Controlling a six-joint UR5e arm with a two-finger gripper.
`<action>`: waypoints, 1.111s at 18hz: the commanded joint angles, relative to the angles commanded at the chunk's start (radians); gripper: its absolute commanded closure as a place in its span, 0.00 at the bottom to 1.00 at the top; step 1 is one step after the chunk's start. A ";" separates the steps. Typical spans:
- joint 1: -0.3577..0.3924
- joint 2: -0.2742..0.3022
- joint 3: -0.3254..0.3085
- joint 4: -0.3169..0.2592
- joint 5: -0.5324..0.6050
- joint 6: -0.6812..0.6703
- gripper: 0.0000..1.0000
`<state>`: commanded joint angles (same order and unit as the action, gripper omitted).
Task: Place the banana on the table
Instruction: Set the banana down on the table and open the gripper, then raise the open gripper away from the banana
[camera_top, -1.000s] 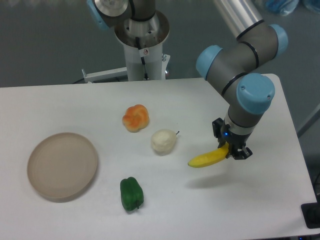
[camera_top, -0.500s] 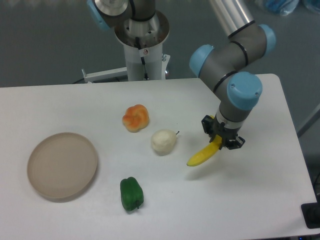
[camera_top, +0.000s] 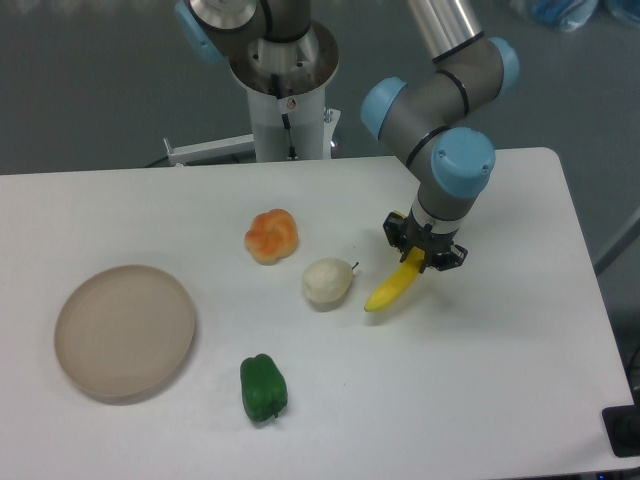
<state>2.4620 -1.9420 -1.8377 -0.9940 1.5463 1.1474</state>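
A: Nearest the camera?
B: Green pepper (camera_top: 263, 388), lying on the table (camera_top: 480, 400), toward the camera from the whitish pear-like fruit (camera_top: 327, 282) and a little left of it.

A: And left of that fruit?
B: Round beige plate (camera_top: 125, 330), well apart from it, flat on the white top, with nothing in it.

A: The banana?
B: Banana (camera_top: 392, 287) just right of the whitish fruit, close beside it but not touching. Slanted, lower tip toward the fruit, far end sticking out behind the gripper (camera_top: 424, 252). Faint shadow right under the lower tip; cannot tell whether that tip rests on the table or hangs just above it.

A: Jaws?
B: Closed narrowly around the banana's middle, black fingers on either side of the yellow, holding it fast.

A: Farther back?
B: Orange ruffled fruit (camera_top: 271, 236) behind the whitish fruit and to its left, near it, apart. Beyond that, at the table's far edge, the arm's pale base column (camera_top: 287, 95).
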 joint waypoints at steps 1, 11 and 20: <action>0.000 -0.002 0.000 0.000 0.000 0.002 0.60; 0.008 0.002 0.102 -0.020 -0.002 0.015 0.00; -0.002 -0.009 0.215 -0.026 -0.011 0.400 0.00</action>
<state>2.4605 -1.9512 -1.6231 -1.0201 1.5355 1.5475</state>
